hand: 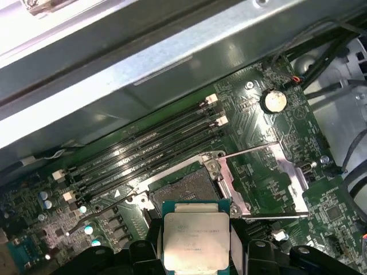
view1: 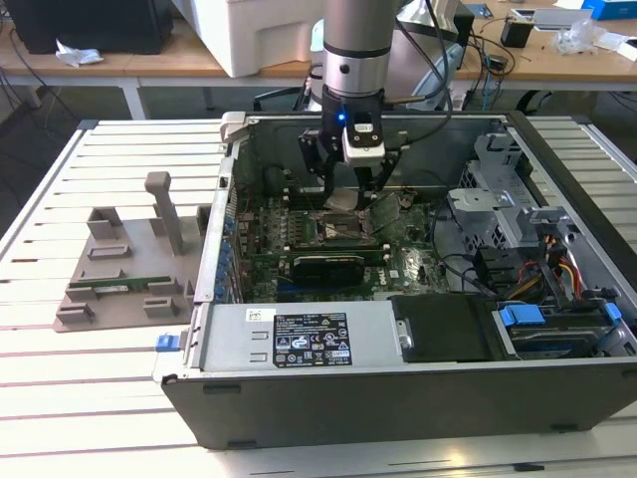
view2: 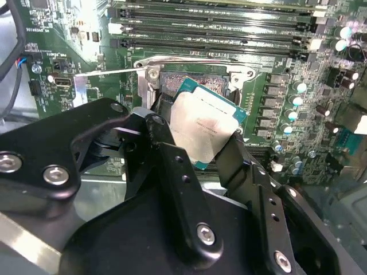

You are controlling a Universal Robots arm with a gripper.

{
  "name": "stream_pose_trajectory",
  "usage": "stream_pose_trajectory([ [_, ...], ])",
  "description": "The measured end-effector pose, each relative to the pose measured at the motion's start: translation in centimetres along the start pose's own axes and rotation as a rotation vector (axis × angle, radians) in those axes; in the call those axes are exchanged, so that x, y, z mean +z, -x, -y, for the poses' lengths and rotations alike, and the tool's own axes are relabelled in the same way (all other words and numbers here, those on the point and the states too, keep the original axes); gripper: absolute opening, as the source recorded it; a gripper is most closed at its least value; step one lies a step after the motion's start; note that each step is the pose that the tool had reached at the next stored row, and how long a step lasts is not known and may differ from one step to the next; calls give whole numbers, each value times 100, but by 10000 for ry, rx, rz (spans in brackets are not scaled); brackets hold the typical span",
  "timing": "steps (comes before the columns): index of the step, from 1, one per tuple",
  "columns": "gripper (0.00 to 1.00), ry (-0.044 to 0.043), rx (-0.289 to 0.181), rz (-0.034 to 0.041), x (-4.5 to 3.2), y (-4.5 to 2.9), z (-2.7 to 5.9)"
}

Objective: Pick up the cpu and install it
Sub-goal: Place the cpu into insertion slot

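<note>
Silver-white metal lid, matte and square, on a thin teal rim: the cpu (view2: 203,134), clamped by opposite edges between the two black jointed fingers of the pincer (view2: 198,136), which is parted only to the chip's width. Position: inside the open grey steel computer case (view1: 398,398), just over the bare square socket (hand: 183,192) of the green motherboard (hand: 258,132). Hinged metal frame (hand: 269,177) lies flipped open beside the socket, and long black memory slots (hand: 149,143) run parallel nearby. Grey moulded fixture (view1: 119,269) sits on the white slatted counter (view1: 100,398), at nine o'clock of the case in the exterior view.
</note>
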State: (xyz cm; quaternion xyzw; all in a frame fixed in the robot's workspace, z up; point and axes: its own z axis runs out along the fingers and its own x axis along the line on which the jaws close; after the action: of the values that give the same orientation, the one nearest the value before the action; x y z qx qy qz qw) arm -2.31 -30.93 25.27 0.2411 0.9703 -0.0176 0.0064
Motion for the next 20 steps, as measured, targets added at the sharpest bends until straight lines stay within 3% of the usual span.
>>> stream_pose_trajectory([
  [8,55,-19,909,-28,6,0,0],
  [20,55,-36,1714,-53,10,0,0],
])
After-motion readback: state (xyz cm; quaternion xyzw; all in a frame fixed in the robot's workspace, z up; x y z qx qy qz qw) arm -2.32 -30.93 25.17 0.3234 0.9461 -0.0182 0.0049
